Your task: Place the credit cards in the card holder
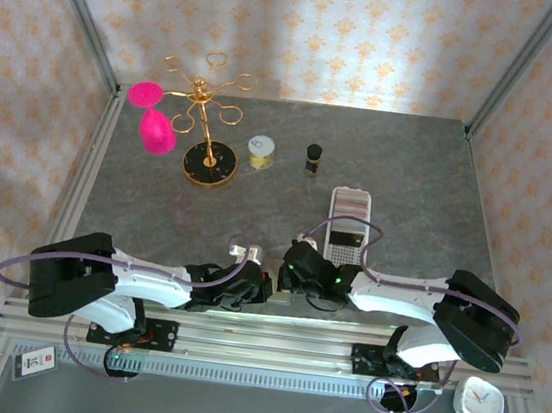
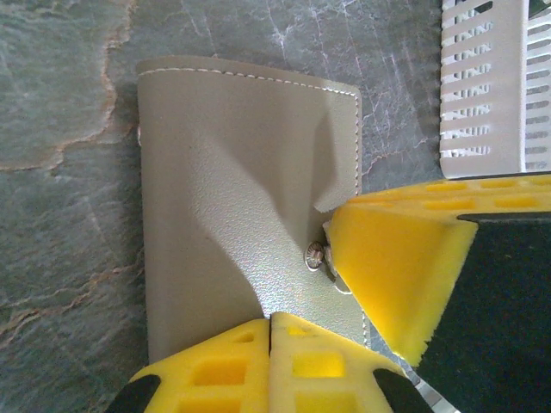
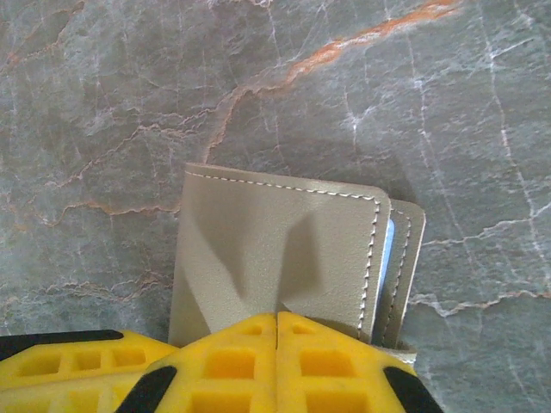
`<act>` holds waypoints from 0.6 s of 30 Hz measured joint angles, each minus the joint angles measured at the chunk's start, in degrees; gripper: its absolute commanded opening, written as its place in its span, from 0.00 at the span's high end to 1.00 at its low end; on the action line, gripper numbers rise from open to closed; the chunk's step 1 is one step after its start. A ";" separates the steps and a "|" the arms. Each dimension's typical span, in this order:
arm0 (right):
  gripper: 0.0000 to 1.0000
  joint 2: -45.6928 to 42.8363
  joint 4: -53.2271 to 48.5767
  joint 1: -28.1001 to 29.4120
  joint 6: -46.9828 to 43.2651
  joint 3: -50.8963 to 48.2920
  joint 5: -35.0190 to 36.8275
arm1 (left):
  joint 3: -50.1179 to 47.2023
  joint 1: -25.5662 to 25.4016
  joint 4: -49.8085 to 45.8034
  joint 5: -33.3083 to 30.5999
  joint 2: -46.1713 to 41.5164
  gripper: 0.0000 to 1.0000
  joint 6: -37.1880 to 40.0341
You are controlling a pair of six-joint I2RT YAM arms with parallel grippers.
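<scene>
Left wrist view: left gripper [image 2: 271, 331] is sitting nearest the lens, its yellow fingers pressing tight together with no gap at the seam, biting on the near edge of the card holder [image 2: 232, 189]. The grey-green cover is lying smooth, shadows of the fingers falling across it. The holder is lying folded on the grey marbled table [image 2: 60, 172], stitched edge away from the camera. A yellow finger of the other arm is pushing in from the right, touching the cover beside the metal snap [image 2: 315, 254]. A white perforated tray [image 2: 482, 86] is lying near the holder's far right corner, apart from it.

Right wrist view: right gripper [image 3: 276, 327] is likewise pinching, fingers together on the holder's near edge, shadows falling on the smooth cover. Two flaps are showing at the right edge, with a pale blue sliver [image 3: 387, 249] between them. Card or sleeve, cannot tell.

Top view: both grippers are meeting nose to nose near the table's front edge, with the holder mostly hidden under them. A gold wire stand [image 1: 204, 132], small jar [image 1: 261, 151] and dark bottle [image 1: 313, 157] are standing well back.
</scene>
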 measured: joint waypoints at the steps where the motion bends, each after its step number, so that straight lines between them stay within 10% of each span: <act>1: 1.00 0.09 0.07 0.02 0.11 0.00 0.02 | -0.09 0.00 0.22 0.00 -0.02 1.00 0.00; 18: 1.00 3.50 2.32 4.17 3.65 1.11 7.04 | -3.76 0.02 5.51 -0.04 -1.16 1.00 -2.14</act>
